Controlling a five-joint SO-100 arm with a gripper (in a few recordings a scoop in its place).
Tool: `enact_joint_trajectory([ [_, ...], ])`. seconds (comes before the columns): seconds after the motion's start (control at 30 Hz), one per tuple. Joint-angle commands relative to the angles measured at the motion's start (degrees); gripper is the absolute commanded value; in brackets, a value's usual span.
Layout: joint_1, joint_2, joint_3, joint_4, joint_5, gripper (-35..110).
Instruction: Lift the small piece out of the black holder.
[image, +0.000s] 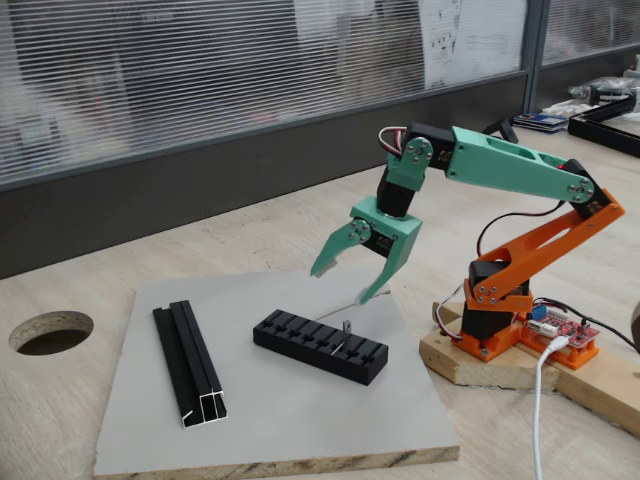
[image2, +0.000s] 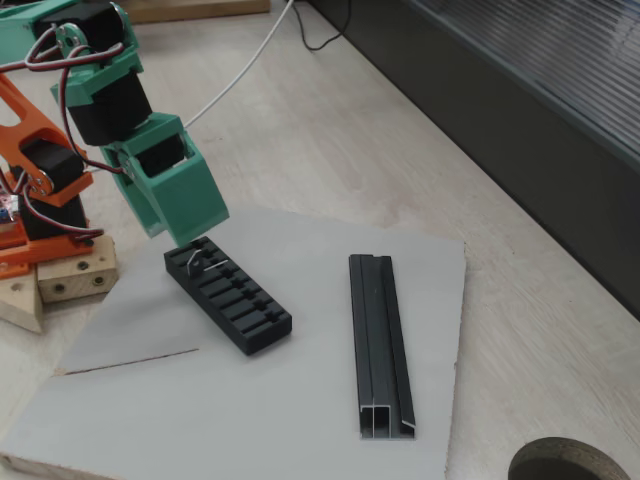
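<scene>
The black holder (image: 320, 345) (image2: 228, 295) lies on a grey board, its row of cross slots facing up. The small piece (image: 346, 328) (image2: 196, 260), a thin grey metal tab, stands upright in a slot near the holder's end closest to the arm. My green gripper (image: 340, 283) (image2: 186, 236) hangs open a short way above that end, pointing down, with nothing between its fingers. In a fixed view one fingertip (image: 366, 296) is just above and right of the piece and does not touch it.
A longer black grooved rail (image: 190, 365) (image2: 378, 345) lies on the grey board (image: 280, 420) (image2: 300, 420) beside the holder. The table has a round hole (image: 50, 332) (image2: 565, 462). The arm's orange base sits on a wooden block (image: 490, 360) (image2: 60, 275) at the board's edge.
</scene>
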Motion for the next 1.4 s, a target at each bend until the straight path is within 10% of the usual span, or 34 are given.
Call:
enact_joint_trajectory([
  [0.0, -1.23, 1.05, 3.08, 0.44, 0.53, 55],
  [1.37, -0.26, -9.40, 3.25, -4.75, 7.73, 54],
])
